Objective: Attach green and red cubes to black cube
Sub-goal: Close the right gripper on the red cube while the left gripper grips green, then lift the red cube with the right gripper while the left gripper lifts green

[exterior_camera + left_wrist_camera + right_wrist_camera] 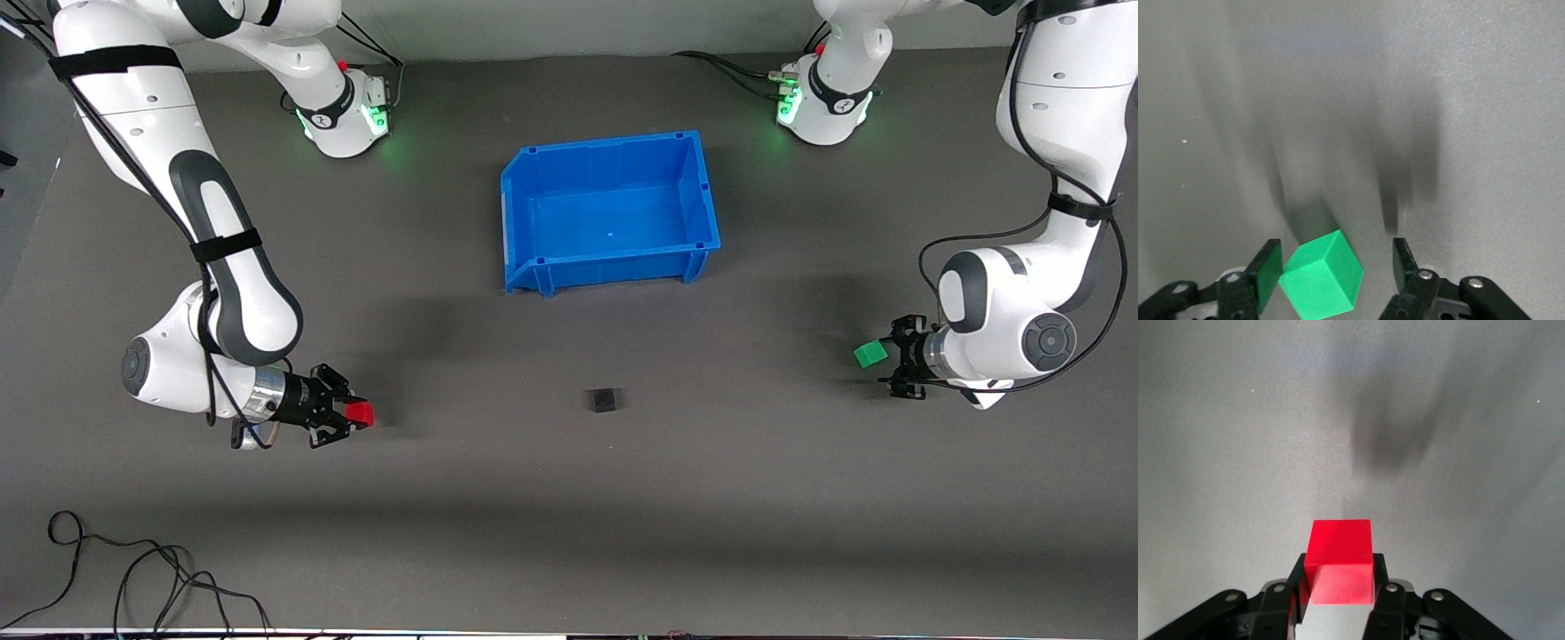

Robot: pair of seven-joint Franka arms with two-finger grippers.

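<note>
My left gripper (887, 357) is low over the mat at the left arm's end of the table, and its fingers are open. The green cube (870, 354) sits tilted between them (1321, 280); it touches one finger (1268, 270) and a gap separates it from the other finger (1403, 260). My right gripper (354, 414) is low over the mat at the right arm's end, shut on the red cube (360, 412), which shows squarely between its fingers in the right wrist view (1339, 557). The black cube (605, 400) lies alone on the grey mat between the two grippers.
An empty blue bin (533, 169) stands farther from the front camera than the black cube, between the two arm bases. A loose black cable (133, 578) lies near the mat's edge closest to the front camera, at the right arm's end.
</note>
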